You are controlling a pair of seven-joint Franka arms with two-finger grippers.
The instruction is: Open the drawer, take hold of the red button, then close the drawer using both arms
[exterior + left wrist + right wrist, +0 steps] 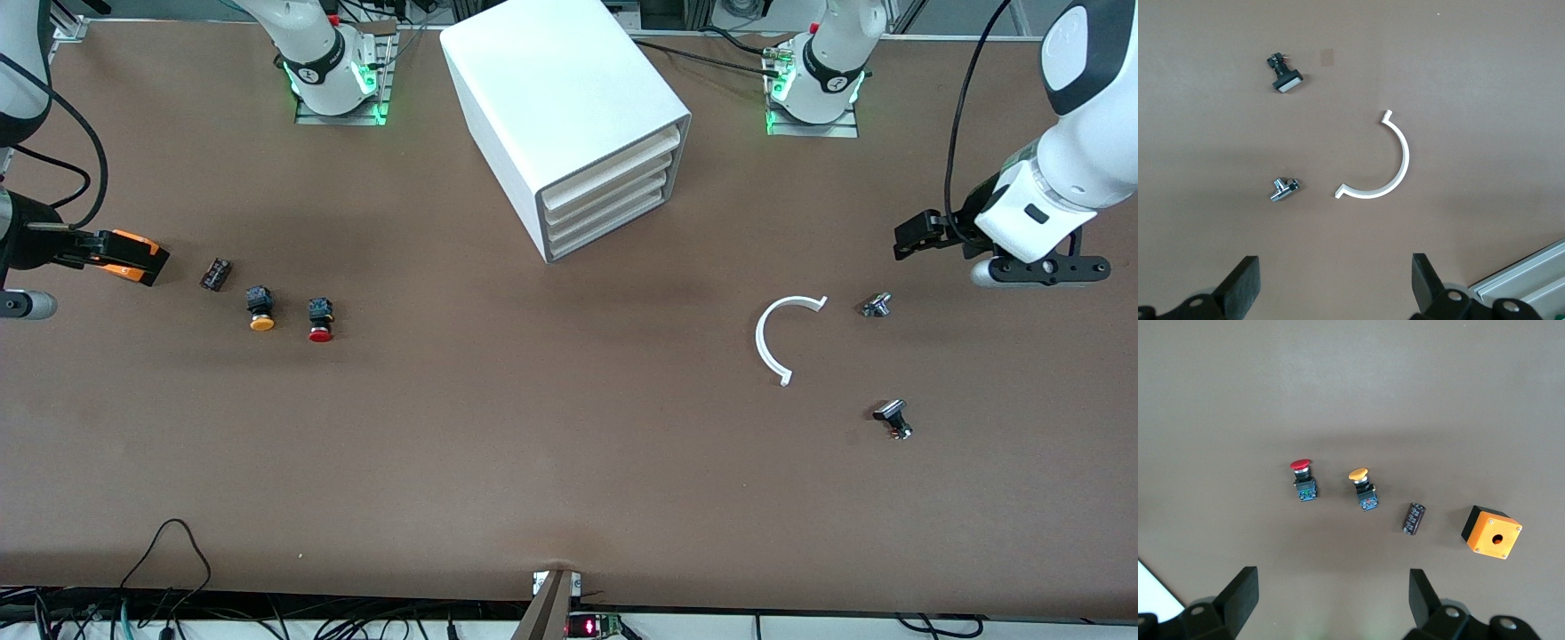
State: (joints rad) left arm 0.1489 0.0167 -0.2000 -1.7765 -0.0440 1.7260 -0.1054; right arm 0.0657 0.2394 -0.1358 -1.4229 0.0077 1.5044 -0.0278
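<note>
The white cabinet (560,80) stands mid-table near the arms' bases, with several alike drawers (613,191) stacked in it, all pushed in. The red-capped button (320,321) (1302,480) lies on the table toward the right arm's end, beside an orange-yellow-capped one (260,310) (1364,489). My right gripper (76,244) (1335,600) hangs open and empty over that end of the table, apart from the button. My left gripper (916,236) (1335,287) hangs open and empty over the left arm's end.
An orange box with a hole (133,256) (1492,533) and a small black cylinder (216,274) (1413,519) lie beside the buttons. Toward the left arm's end lie a white C-shaped piece (782,333) (1385,167) and two small metal parts (877,305) (893,418).
</note>
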